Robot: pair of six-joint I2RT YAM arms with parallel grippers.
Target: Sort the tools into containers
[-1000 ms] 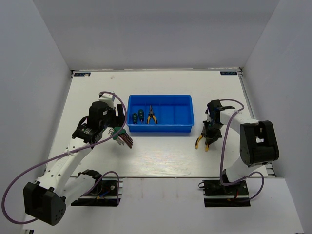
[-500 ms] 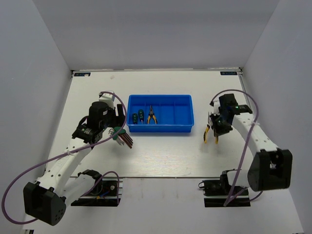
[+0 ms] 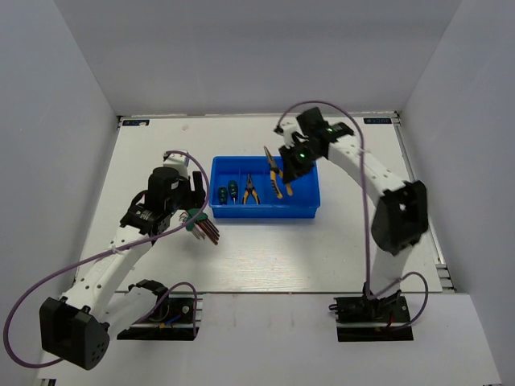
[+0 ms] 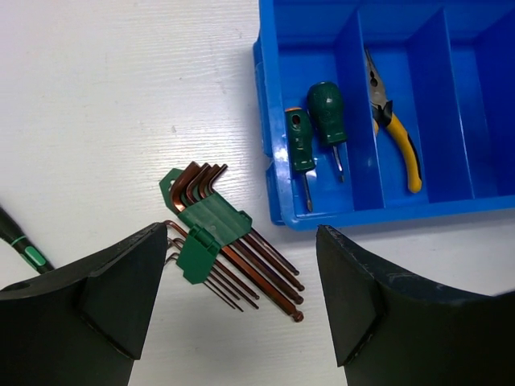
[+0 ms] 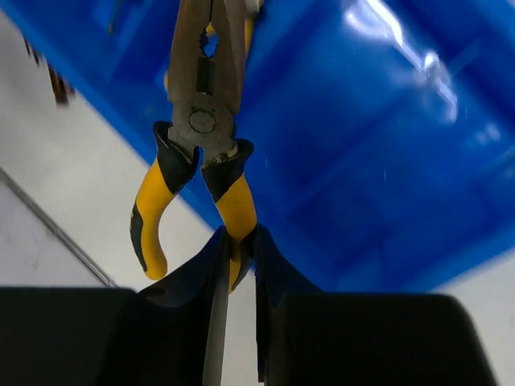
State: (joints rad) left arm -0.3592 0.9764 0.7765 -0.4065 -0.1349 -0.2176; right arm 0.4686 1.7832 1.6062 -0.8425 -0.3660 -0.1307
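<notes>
The left gripper (image 4: 241, 249) is held with its jaws spread wide and nothing gripped. Beneath it, a fanned set of dark reddish hex keys in a green holder (image 4: 216, 241) is seen lying on the white table (image 3: 265, 257), just near-left of the shallow blue plastic tray (image 3: 265, 214). Two stubby green-handled screwdrivers (image 4: 302, 143) are seen in the tray's leftmost compartment, and yellow-and-black-handled pliers (image 4: 394, 133) in the next. A second pair of pliers (image 5: 201, 121) is clamped by one handle in the right gripper (image 5: 237, 257) jaws, over the tray's middle.

screwdrivers (image 4: 302, 141) (image 4: 326, 108): 2 | pliers (image 4: 392, 129) (image 5: 201, 121): 2 | hex-key set (image 4: 211, 229): 1 | tray (image 4: 269, 96): 1
</notes>
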